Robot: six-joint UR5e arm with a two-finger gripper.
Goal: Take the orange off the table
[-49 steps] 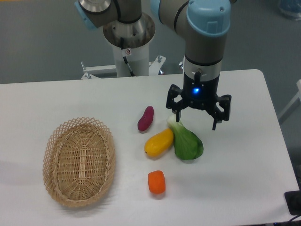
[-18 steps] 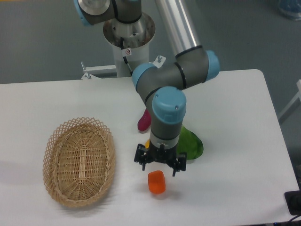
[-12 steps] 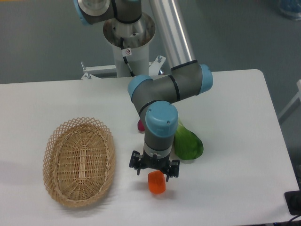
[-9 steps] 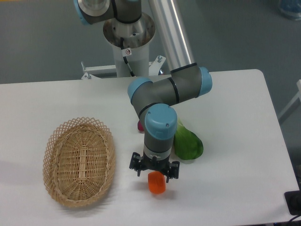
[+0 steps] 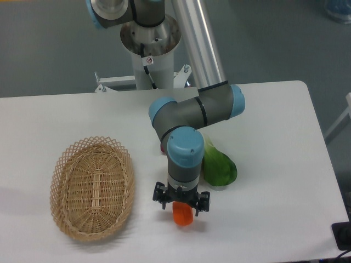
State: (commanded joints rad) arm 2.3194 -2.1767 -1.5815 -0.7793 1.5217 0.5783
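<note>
Orange: the orange (image 5: pixel 182 215) sits on the white surface (image 5: pixel 274 181), well to the right of the wicker basket (image 5: pixel 92 188), its top hidden by the tool.
Pincer: the pincer (image 5: pixel 181 204) has dropped lower over the past second; its fingers are spread, straddling the orange, not yet gripping it.
Change: approach is finished; descent is nearly done.
Meaning: closing looks like the next move.
Neighbours: green vegetable (image 5: pixel 219 167) lies farther right of the basket, apart from the orange.

The white counter (image 5: pixel 285 164) held a woven basket (image 5: pixel 92 188) on one side, a green vegetable (image 5: pixel 220 167) near the middle, and a small orange (image 5: pixel 182 215) near its front edge.
</note>
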